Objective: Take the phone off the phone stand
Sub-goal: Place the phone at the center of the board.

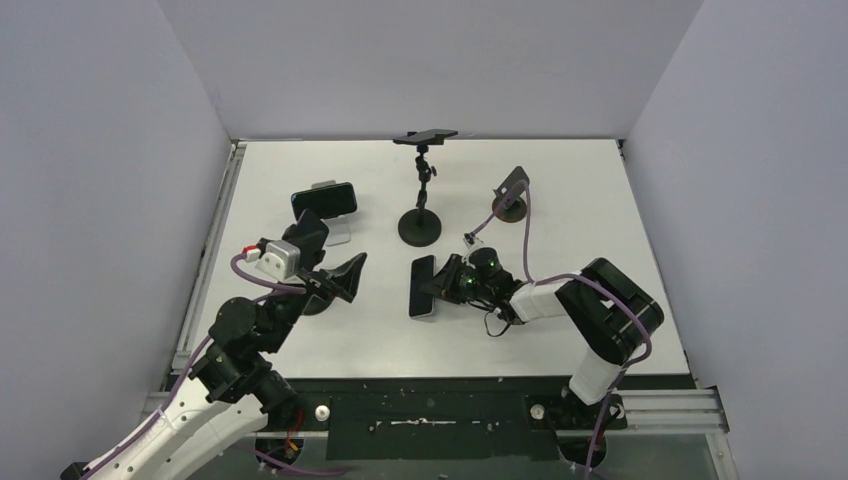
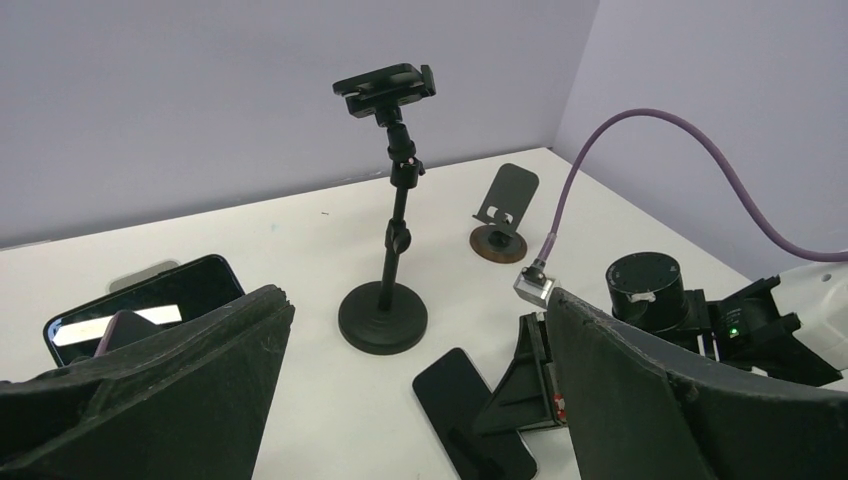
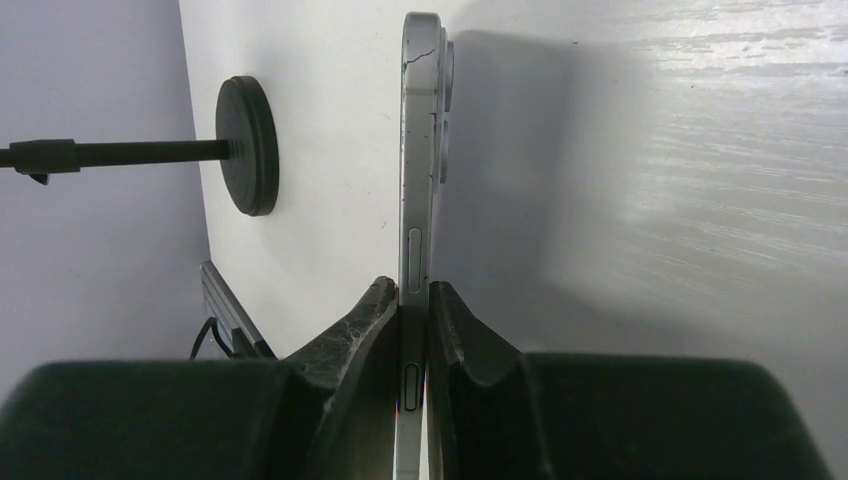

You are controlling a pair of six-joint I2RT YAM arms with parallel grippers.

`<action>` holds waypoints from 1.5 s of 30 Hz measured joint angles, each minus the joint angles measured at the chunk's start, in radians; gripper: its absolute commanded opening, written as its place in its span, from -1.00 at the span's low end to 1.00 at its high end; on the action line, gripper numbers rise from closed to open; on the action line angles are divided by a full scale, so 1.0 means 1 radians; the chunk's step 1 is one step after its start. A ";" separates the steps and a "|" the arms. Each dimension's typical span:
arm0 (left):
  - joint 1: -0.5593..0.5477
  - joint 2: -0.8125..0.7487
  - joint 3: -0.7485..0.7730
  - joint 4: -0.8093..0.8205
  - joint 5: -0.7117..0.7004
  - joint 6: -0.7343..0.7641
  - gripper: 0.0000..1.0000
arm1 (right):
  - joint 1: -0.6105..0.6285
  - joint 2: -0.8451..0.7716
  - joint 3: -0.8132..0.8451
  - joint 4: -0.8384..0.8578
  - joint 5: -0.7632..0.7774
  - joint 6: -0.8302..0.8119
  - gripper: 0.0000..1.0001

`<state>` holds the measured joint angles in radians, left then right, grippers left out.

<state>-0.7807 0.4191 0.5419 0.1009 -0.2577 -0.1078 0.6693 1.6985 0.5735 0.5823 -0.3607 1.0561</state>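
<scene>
Jaws of my right gripper [image 3: 413, 300] clamp the phone [image 3: 418, 150] by one edge. It sits screen-up, low at the tabletop [image 1: 600, 200], just in front of the tall stand's base [image 1: 419, 227]. My left gripper [image 1: 343, 277] hangs left of that base, jaws wide apart.

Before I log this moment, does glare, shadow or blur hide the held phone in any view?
Top external: even light, held phone sharp. Right wrist: its shadow darkens the table, streaky glare beyond, edge readable. Left wrist: left fingers loom dark in front; propped phone mirrors a bright strip.
</scene>
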 measured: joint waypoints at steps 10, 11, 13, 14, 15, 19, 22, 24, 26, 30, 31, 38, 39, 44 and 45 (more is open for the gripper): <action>0.004 0.003 0.000 0.000 0.001 0.002 0.95 | 0.000 0.035 -0.005 0.058 -0.004 0.051 -0.38; 0.004 0.004 0.000 0.000 0.002 0.002 0.95 | 0.000 0.035 -0.010 0.061 -0.002 0.052 -0.35; 0.004 0.006 0.000 0.000 0.003 0.002 0.95 | -0.002 0.035 -0.022 0.060 0.001 0.052 -0.31; 0.004 0.007 0.000 0.000 0.003 0.002 0.95 | -0.002 0.035 -0.029 0.058 0.003 0.051 -0.28; 0.004 0.008 0.000 0.000 0.004 0.002 0.95 | -0.003 0.035 -0.034 0.052 0.006 0.050 -0.26; 0.004 0.013 0.000 0.000 0.004 0.004 0.95 | -0.009 0.025 -0.039 0.053 0.008 0.044 -0.18; 0.004 0.016 0.000 0.000 0.005 0.008 0.95 | -0.014 0.018 -0.042 0.052 0.008 0.037 -0.16; 0.004 0.017 0.000 0.000 0.005 0.008 0.95 | -0.019 0.010 -0.046 0.047 0.013 0.029 -0.15; 0.004 0.017 0.000 0.000 0.005 0.008 0.95 | -0.026 0.007 -0.047 0.043 0.013 0.023 -0.15; 0.004 0.018 0.000 0.000 0.007 0.008 0.95 | -0.045 0.003 -0.047 0.037 0.013 0.006 -0.14; 0.004 0.018 0.000 0.000 0.008 0.008 0.95 | -0.051 0.001 -0.047 0.035 0.013 0.002 -0.14; 0.004 0.025 0.000 0.000 0.009 0.008 0.95 | -0.080 -0.007 -0.047 0.022 0.013 -0.024 -0.14; 0.004 0.025 0.000 0.000 0.009 0.008 0.95 | -0.081 -0.007 -0.047 0.022 0.013 -0.025 -0.14; 0.004 0.028 0.000 0.000 0.012 0.008 0.95 | -0.081 -0.007 -0.047 0.022 0.013 -0.027 -0.14; 0.004 0.029 0.000 0.000 0.012 0.008 0.95 | -0.081 -0.007 -0.047 0.022 0.013 -0.027 -0.14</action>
<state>-0.7769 0.4480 0.5419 0.1005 -0.2459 -0.0994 0.5884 1.6917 0.5262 0.6044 -0.3477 1.0290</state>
